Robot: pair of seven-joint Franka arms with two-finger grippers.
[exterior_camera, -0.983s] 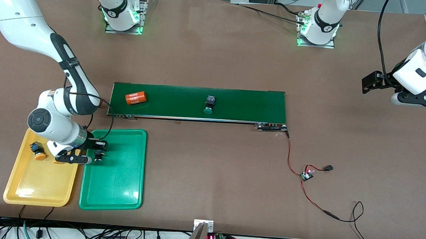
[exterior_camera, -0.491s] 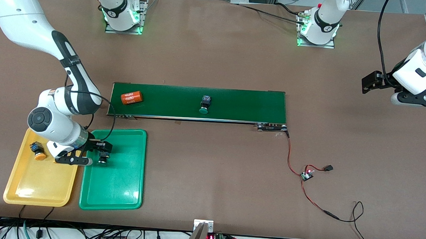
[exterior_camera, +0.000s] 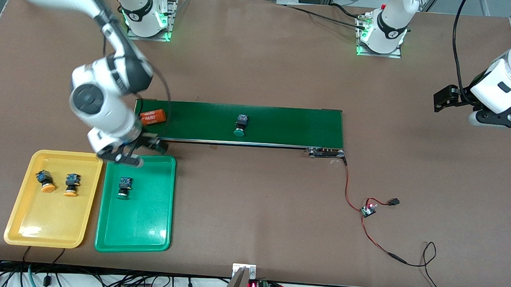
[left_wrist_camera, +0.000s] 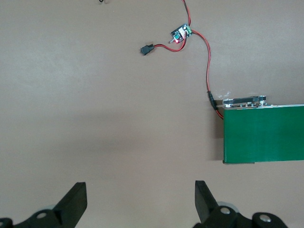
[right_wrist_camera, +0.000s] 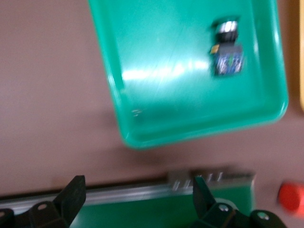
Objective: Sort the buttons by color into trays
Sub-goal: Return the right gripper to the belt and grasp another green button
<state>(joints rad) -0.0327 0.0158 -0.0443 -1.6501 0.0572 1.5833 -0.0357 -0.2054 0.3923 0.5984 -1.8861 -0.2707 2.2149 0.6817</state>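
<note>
Now my right gripper [exterior_camera: 139, 151] hangs with its fingers spread wide and empty, over the green tray's [exterior_camera: 146, 234] edge nearest the conveyor belt [exterior_camera: 291, 125]. One green button [exterior_camera: 124, 187] lies in that tray; two orange buttons [exterior_camera: 45, 181] [exterior_camera: 72, 184] lie in the yellow tray [exterior_camera: 41, 228] beside it. Another green button [exterior_camera: 240, 125] sits mid-belt. My right arm partly covers an orange cylinder [exterior_camera: 153, 116] at the belt's end; its white digits read "4680". My left gripper [left_wrist_camera: 140, 202] waits spread wide over bare table, near a small circuit board [left_wrist_camera: 181, 33] on red wires.
</note>
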